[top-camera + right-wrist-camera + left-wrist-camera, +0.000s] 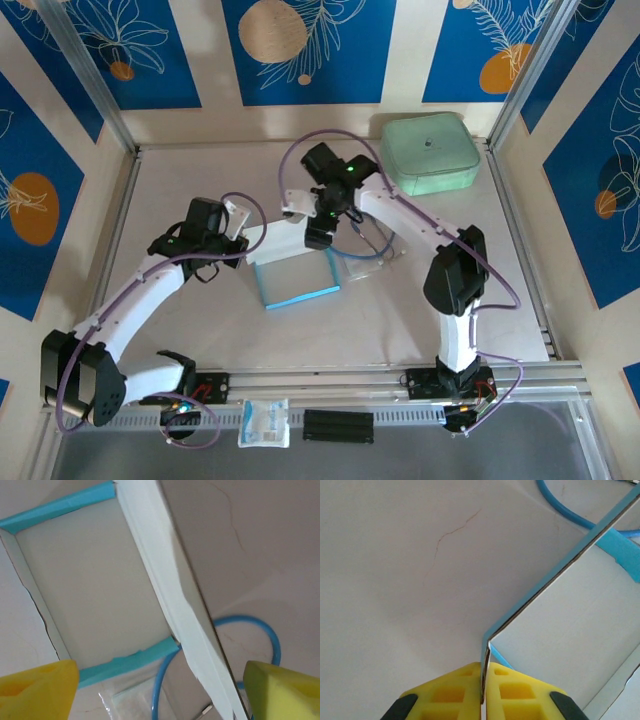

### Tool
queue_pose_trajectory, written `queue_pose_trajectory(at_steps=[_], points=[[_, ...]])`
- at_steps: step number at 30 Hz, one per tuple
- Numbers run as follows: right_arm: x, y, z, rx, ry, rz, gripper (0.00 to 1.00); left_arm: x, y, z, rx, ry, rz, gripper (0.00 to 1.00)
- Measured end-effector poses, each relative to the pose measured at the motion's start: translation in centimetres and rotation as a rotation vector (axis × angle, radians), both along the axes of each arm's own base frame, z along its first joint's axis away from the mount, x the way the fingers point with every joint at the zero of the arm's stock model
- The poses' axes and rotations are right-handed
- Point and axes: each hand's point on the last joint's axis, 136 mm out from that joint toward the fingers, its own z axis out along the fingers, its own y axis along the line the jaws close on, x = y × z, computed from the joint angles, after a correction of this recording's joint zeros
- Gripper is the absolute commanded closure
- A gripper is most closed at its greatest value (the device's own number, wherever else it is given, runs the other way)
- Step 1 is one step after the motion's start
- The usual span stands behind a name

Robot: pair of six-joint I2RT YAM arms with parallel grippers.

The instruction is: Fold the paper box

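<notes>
Box (300,280) lies mid-table (190,170), just ahead of both grippers, part-built. Judged step: raising and locking the side walls, base already flat, walls not all tucked. Next move prob. calls for R gripper (160,692) to close on the long wall it straddles and roll it inward over the end strips, while L gripper (484,682) keeps its corner steady. Thin card, so a light squeeze and no twisting, else it creases or the wall springs back.

Case (430,152), mint green, sits at the far right corner, well apart from the work.

Box look: shallow open tray, grey-white inside, light blue outside and along the folded end strips. One long wall stands up w/ its white face showing. The corner in the L wrist view is a crisp upright fold w/ blue outer skin.

L gripper: yellow pads shut tight on the thin wall edge at the box's far left corner. R gripper: pads wide apart, gripping nothing, one each side of the long wall at the far edge.

Cable (240,619), a blue loop, and a clear bag (130,700) lie just beside the box's right side. Packet (263,422), white and blue, rests on the near rail (330,385).
</notes>
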Motion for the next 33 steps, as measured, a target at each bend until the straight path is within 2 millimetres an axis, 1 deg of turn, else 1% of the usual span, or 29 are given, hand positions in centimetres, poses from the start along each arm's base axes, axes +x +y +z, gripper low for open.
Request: queue_pose_trajectory(at_steps=[2,4,6,8,12,16,22,27,29,31,33], points=[[0.6,-1.3,0.3,0.030,0.012,-0.038,0.14,0.0,0.0,0.1,0.003,-0.004,-0.010,0.90],[1.0,-2.5,0.3,0.053,0.033,-0.077,0.17,-0.1,-0.1,0.1,0.003,-0.007,-0.015,0.90],[1.4,-3.5,-0.2,0.072,0.053,-0.107,0.23,-0.1,-0.1,0.2,0.002,-0.008,-0.020,0.90],[1.5,-3.8,-1.0,0.087,0.078,-0.122,0.25,-0.1,-0.1,0.2,0.003,-0.008,-0.020,0.90],[1.6,-3.7,-2.1,0.106,0.086,-0.112,0.24,-0.1,-0.1,0.2,0.003,-0.008,-0.020,0.90],[2.2,-3.5,-2.1,0.124,0.061,-0.075,0.23,-0.1,-0.1,0.2,0.007,-0.011,-0.026,0.90],[3.6,-3.6,-3.2,0.139,0.037,-0.012,0.26,-0.1,-0.2,0.2,0.012,-0.014,-0.037,0.90],[5.1,-3.9,-3.8,0.148,0.000,0.012,0.24,-0.1,-0.2,0.2,0.015,-0.015,-0.041,0.90],[5.3,-3.9,-3.5,0.166,-0.010,0.033,0.25,-0.1,-0.2,0.2,0.015,-0.016,-0.041,0.90],[5.3,-3.5,-3.2,0.189,-0.020,0.068,0.28,-0.1,-0.2,0.2,0.015,-0.016,-0.041,0.90],[5.3,-3.2,-2.9,0.203,-0.031,0.097,0.32,-0.1,-0.2,0.1,0.015,-0.016,-0.042,0.90]])
